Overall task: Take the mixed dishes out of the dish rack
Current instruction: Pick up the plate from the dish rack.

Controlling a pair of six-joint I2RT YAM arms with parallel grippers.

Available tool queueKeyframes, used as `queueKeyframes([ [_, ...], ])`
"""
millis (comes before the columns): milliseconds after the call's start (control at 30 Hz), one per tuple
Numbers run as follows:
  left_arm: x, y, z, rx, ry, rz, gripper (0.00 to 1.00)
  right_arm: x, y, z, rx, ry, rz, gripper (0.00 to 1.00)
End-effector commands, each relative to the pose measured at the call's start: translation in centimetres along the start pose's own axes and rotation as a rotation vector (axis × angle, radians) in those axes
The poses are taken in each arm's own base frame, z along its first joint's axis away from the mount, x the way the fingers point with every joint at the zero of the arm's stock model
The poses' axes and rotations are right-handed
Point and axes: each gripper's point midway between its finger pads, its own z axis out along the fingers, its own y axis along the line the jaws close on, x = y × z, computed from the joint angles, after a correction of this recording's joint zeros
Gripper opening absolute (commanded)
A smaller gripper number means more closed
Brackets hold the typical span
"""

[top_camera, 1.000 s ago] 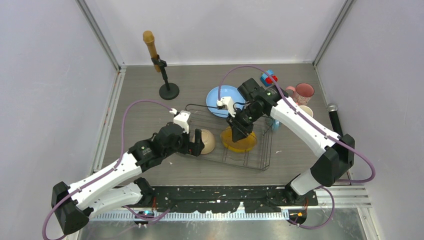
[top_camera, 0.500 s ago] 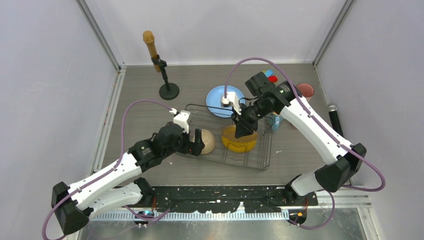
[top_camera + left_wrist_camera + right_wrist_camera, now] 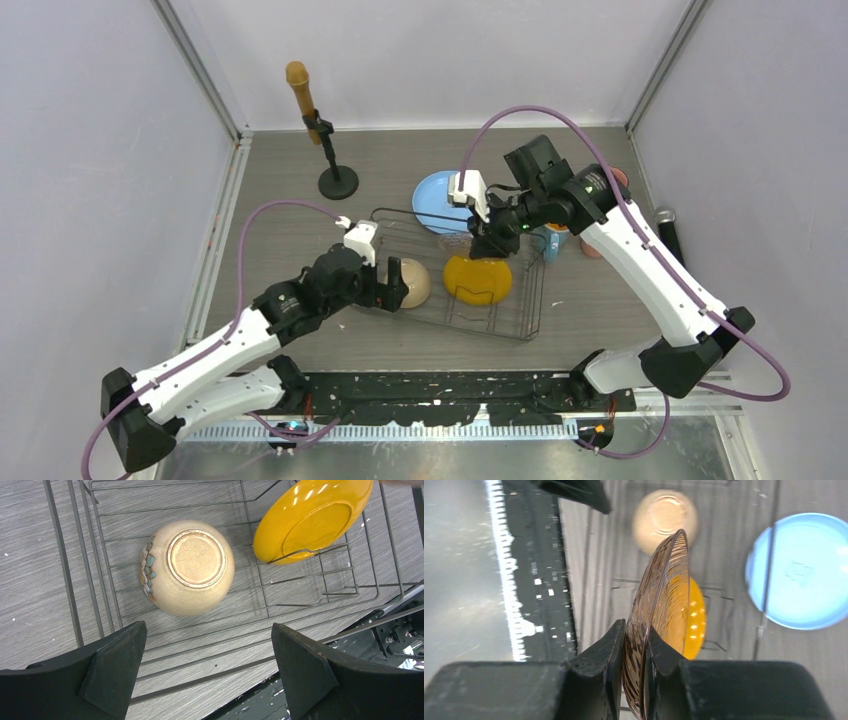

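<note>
**Top view.** Your right end effector point(image 3: 490, 241) hangs over the far half of the dark wire dish rack point(image 3: 520, 312), above the round yellow plate point(image 3: 478, 279) leaning in the dividers. Its load is hard to read from here. The large light-blue plate point(image 3: 440, 192) lies flat on the grey counter point(image 3: 290, 230), at 10 o'clock from that end effector and just past the rack's far rim. Your left end effector point(image 3: 388, 288) sits at the rack's left end, with the upturned beige bowl point(image 3: 414, 283) just beside it at 3 o'clock.

**Left wrist view.** The jaws are spread fully and hold nothing. The bowl sits base-up on the rack wires, dead ahead at 12 o'clock. The yellow plate is off at 1 o'clock, apart from the bowl.

**Right wrist view.** The jaws are nearly closed, pinching the rim of a translucent amber ribbed glass plate point(image 3: 659, 610). It stands on edge, with its long axis running straight out from the fingers. The light-blue plate shows at 2 o'clock.

**Judgement.** The set-down turns on that edge-on hold, which already suits slotting the plate upright into the rack. The right arm is nearer the open counter; the left is nearer the bowl.
</note>
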Motion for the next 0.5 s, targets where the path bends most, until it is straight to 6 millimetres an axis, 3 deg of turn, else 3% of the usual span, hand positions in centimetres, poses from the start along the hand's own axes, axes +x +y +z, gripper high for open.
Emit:
queueKeyframes([
  [0, -2.2, -0.6, -0.9, 0.016, -0.079, -0.038, 1.0, -2.1, -4.1, -0.8, 0.246, -0.05, -0.08, 0.13],
  [167, -3.2, 0.6, -1.6, -0.055, -0.122, -0.101, 1.0, -3.6, -4.5, -1.1, 0.292, -0.115, -0.183, 0.13],
  [233, -4.6, 0.4, -2.3, -0.065, -0.163, -0.156, 1.0, -3.3, -4.3, -0.6, 0.295, -0.137, -0.255, 0.13],
  [367, -7.8, -1.3, -3.7, 0.004, -0.241, -0.218, 1.0, -4.0, -5.0, 0.1, 0.372, -0.203, -0.392, 0.23],
  [467, -9.7, -1.5, -4.2, -0.022, -0.262, -0.243, 1.0, -4.3, -5.4, 0.4, 0.403, -0.198, -0.478, 0.21],
])
